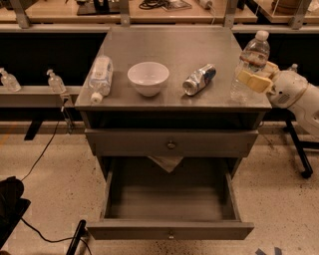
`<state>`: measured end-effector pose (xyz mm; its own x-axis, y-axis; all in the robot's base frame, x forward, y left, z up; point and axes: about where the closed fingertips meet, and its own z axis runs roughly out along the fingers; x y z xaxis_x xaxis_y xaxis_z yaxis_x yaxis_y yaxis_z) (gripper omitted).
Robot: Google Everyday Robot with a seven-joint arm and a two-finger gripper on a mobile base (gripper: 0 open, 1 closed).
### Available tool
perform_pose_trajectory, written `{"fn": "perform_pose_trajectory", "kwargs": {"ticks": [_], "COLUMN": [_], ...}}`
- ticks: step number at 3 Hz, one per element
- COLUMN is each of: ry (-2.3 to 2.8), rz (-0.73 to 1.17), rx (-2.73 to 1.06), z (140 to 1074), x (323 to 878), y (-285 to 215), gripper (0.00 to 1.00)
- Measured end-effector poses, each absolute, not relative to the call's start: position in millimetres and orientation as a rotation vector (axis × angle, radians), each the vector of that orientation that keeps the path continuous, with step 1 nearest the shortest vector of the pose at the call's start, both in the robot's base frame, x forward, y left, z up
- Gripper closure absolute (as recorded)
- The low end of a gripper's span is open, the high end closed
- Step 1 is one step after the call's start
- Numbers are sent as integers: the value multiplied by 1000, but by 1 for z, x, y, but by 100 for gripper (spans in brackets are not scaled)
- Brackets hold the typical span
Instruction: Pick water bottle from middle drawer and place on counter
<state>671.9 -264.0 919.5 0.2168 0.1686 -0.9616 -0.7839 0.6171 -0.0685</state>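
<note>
The water bottle [251,60], clear with a white cap, stands upright at the front right corner of the grey counter [169,47]. Its base is at counter level. My gripper [255,77] reaches in from the right and is opening around the bottle's middle, with a pale finger pad [251,82] across its front. The white arm [294,94] extends off to the right. The middle drawer [169,230] is pulled fully open below and its inside is bare. The drawer above it [171,144] is shut.
On the counter, a fatter clear bottle [99,74] lies at the left, a white bowl [148,77] stands mid-front and a crushed can [199,78] lies beside it. A wooden workbench [164,12] runs behind. Small bottles [55,80] sit on a ledge at left. A black cable [45,149] crosses the floor.
</note>
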Motion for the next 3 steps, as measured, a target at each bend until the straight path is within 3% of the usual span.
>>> {"fn": "perform_pose_trajectory", "kwargs": {"ticks": [3], "ry": [1168], "rz": [737], "rx": [-647], "z": [923], "x": [674], "y": [-254], "gripper": [4]}}
